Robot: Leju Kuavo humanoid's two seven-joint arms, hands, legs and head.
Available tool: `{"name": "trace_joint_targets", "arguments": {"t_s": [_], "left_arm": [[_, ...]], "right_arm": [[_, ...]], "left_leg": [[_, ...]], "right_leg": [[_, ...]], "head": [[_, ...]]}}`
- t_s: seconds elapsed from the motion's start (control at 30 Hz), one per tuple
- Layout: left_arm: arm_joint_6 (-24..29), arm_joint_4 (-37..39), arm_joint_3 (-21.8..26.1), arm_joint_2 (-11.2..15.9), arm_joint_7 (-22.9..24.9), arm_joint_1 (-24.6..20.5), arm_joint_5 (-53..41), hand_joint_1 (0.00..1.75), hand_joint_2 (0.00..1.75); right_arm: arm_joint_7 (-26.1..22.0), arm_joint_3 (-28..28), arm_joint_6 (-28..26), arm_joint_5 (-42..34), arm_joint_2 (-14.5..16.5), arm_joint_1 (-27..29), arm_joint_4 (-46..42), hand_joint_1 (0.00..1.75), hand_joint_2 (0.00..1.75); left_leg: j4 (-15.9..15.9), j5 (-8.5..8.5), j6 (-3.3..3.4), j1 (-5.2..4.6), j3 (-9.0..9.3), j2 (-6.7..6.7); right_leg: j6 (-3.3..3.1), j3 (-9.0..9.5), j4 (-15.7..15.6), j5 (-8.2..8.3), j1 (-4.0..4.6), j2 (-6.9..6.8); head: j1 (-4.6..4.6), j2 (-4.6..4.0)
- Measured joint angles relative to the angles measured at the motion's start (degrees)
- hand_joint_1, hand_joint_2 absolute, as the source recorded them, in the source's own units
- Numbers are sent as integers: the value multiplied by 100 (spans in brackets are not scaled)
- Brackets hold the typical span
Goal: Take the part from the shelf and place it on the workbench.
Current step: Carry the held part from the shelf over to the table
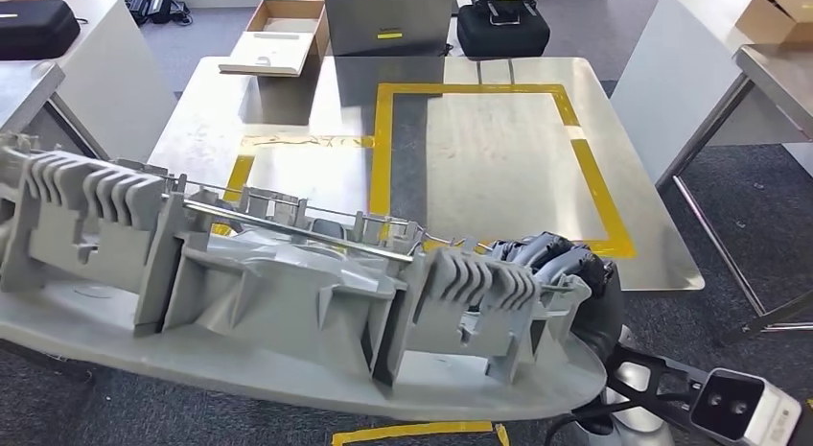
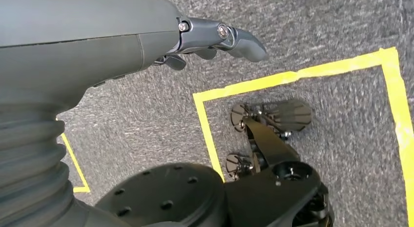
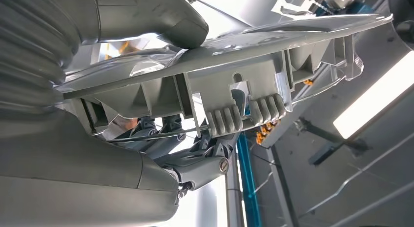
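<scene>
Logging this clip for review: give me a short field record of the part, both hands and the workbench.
part: round grey wheel cover, carried in front of the robot, not yet on the workbench
right hand: grips the part's right edge, thumb pressed on one face
left hand: holds nothing, hangs over carpet with yellow tape
workbench: metal top ahead, yellow-taped rectangle bare
</scene>
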Motion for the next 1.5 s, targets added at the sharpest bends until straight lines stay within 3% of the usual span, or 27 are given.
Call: {"name": "trace_joint_targets", "arguments": {"t_s": [0.07,0.17,0.2,0.23,0.3,0.33,0.37,0.43,0.53,0.6,0.67,0.7,0.73,0.77,0.83,0.9,1.07,1.17,1.3,1.5], "left_arm": [[1,-3,-1,-1,-5,-7,0,0,175],[1,-6,-1,7,-21,-10,0,0,175],[0,-6,-1,9,-26,-6,0,0,175],[-2,-6,-1,10,-30,-3,0,0,175],[-7,-5,-1,9,-34,-4,0,0,175],[-10,-4,-1,7,-36,-7,0,0,175],[-12,-4,-1,6,-37,-12,0,0,175],[-14,-3,-1,8,-38,-15,0,0,175],[-14,-5,-1,16,-40,-19,0,0,175],[-16,-4,-1,20,-46,-24,4,0,175],[-19,-2,-1,20,-53,-14,11,0,175],[-19,-2,-1,22,-58,-3,15,0,175],[-19,-2,-1,26,-64,7,17,0,175],[-19,-3,-1,32,-74,16,21,0,175],[-19,-2,-1,42,-100,32,27,0,175],[-20,-1,-1,43,-132,45,31,0,175],[-20,-2,1,39,-185,86,62,0,175],[-19,-4,10,44,-204,87,166,0,175],[-18,-6,21,45,-244,108,235,0,175],[-36,-9,21,49,-268,109,219,0,175]], "right_arm": [[-4,-15,19,0,4,-2,-3,175,175],[-4,-56,52,-1,7,7,-6,175,175],[-2,-72,60,-1,7,9,-6,175,175],[-1,-84,66,-3,7,9,-6,175,175],[-2,-98,67,-8,7,4,-10,175,175],[-3,-103,66,-9,7,0,-13,175,175],[-3,-108,65,-10,8,-5,-19,175,175],[-3,-120,64,-13,9,-8,-28,175,175],[-2,-129,80,-23,11,2,-49,175,175],[-7,-129,97,-28,24,9,-69,175,175],[-8,-130,96,-4,38,34,-80,175,175],[-6,-130,87,20,42,55,-80,175,175],[-4,-130,71,51,42,74,-80,175,175],[-3,-130,36,93,42,87,-82,175,175],[-4,-129,-84,206,42,91,-89,175,175],[-7,-121,-357,408,39,81,-105,175,175],[1,3,-1827,1317,-180,59,-157,175,175],[54,178,-2767,2149,-426,175,-274,175,175],[484,567,-3834,3390,-800,572,-598,175,175],[1285,972,-4442,4225,-1064,894,-658,175,175]], "left_leg": [[-23,-28,58,17,78,-7],[-26,-107,87,14,138,-10],[-25,-140,83,13,169,-13],[-25,-176,74,13,213,-16],[-26,-255,50,13,318,-21],[-26,-291,30,9,365,-23],[-33,-325,1,5,392,-23],[-21,-335,-80,-6,447,-19],[211,-403,-172,-18,435,0],[720,-691,-194,-16,185,9],[1342,-991,-217,-12,-208,9],[1498,-1013,-226,-11,-350,9],[1464,-904,-229,-11,-407,9],[1217,-665,-227,-10,-364,10],[471,-151,-205,-14,-161,12],[44,20,-149,-32,-42,15],[-11,33,-75,-35,-23,-18],[-12,8,-37,-38,-21,-22],[-11,-12,-7,-41,-19,-20],[-12,-13,-4,-43,-4,-14]], "right_leg": [[61,-213,409,-124,-19,-6],[132,-895,1373,-473,-50,-8],[136,-1040,1478,-470,-53,-8],[129,-1082,1378,-332,-54,-8],[73,-891,685,211,-40,-12],[36,-768,335,370,-19,-19],[-1,-677,98,418,2,-23],[-67,-607,-58,369,29,-22],[-176,-452,-130,433,-6,-16],[-236,-358,-146,380,-15,-24],[-264,-303,-142,319,-5,-16],[-266,-272,-139,292,-2,-10],[-261,-230,-134,259,-2,-3],[-252,-180,-128,222,-5,2],[-218,-88,-114,138,-7,0],[-163,-66,-98,76,3,-4],[-210,-44,-116,33,40,-20],[-184,-15,-171,27,39,-27],[-98,5,-208,21,35,-29],[-41,10,-217,21,31,-27]], "head": [[19,0],[45,0],[49,0],[54,0],[66,0],[73,0],[81,0],[90,0],[68,0],[42,0],[23,0],[21,0],[17,0],[14,0],[5,0],[-8,0],[-7,0],[1,0],[10,0],[14,0]]}}
